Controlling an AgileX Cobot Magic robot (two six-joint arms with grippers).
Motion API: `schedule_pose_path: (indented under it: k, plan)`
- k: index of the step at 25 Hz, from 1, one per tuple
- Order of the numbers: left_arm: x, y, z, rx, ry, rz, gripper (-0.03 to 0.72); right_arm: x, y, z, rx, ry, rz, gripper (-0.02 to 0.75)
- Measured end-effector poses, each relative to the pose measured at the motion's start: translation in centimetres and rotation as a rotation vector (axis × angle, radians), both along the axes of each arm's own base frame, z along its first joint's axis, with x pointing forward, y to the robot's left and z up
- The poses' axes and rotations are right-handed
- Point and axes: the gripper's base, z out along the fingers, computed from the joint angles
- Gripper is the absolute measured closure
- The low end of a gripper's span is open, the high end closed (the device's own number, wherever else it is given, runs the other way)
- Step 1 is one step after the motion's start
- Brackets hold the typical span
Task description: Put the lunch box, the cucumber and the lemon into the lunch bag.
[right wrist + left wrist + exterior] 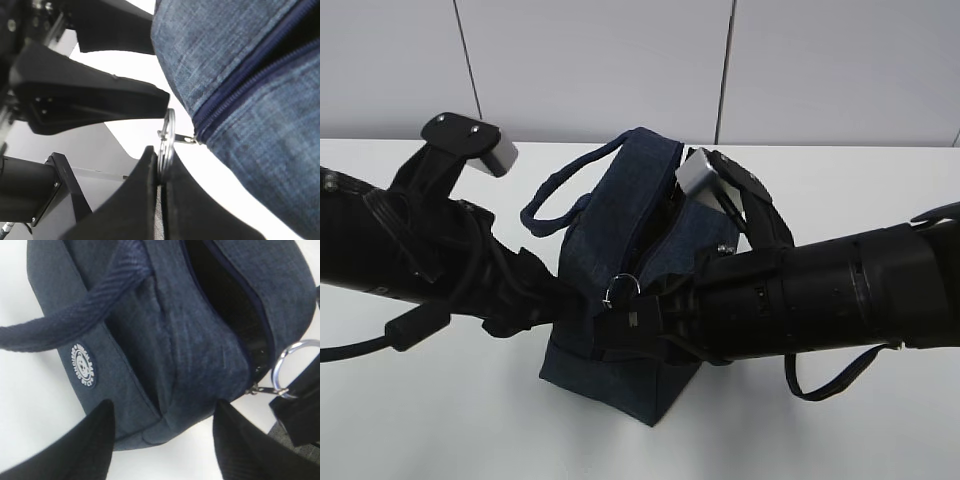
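The navy lunch bag (640, 230) stands on the white table, its zipper open over a dark inside. My right gripper (161, 165) is shut on the metal ring pull (168, 136) at the bag's near end; the ring also shows in the exterior view (621, 288) and the left wrist view (295, 367). My left gripper (162, 440) is open, its fingers (92, 440) standing on either side of the bag's near end (190, 350), by the round white logo (83, 366). The lunch box, cucumber and lemon are out of view.
One loop handle (555, 195) stands up on the bag's left; my own black strap hangs under my right arm. Both arms crowd the bag's near end. A finger of the left gripper (100, 105) lies close beside the ring pull. White table (440, 420) all round.
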Motion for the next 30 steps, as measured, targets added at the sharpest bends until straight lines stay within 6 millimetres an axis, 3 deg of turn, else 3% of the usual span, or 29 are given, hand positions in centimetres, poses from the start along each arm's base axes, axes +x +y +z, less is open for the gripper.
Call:
schedule_pose_path:
  k: [6,10,20,26,30]
  plan:
    - [0.6,-0.5,-1.6,0.019,0.032,-0.015,0.257,0.0,0.0,0.0,0.001,0.003,-0.002,0.738]
    - [0.7,-0.6,-1.9,0.019,0.036,-0.019,0.297,0.0,0.0,0.0,0.002,0.006,-0.003,0.738]
    - [0.8,-0.9,-1.6,-0.025,0.012,-0.028,0.467,0.0,0.0,0.0,0.003,0.010,-0.005,0.738]
    - [0.8,-1.0,-1.5,-0.037,0.007,-0.025,0.662,0.0,0.0,0.0,0.005,0.015,-0.008,0.738]
    - [0.8,-1.0,-1.5,-0.039,0.009,-0.031,0.691,0.0,0.0,0.0,0.005,0.015,-0.008,0.738]
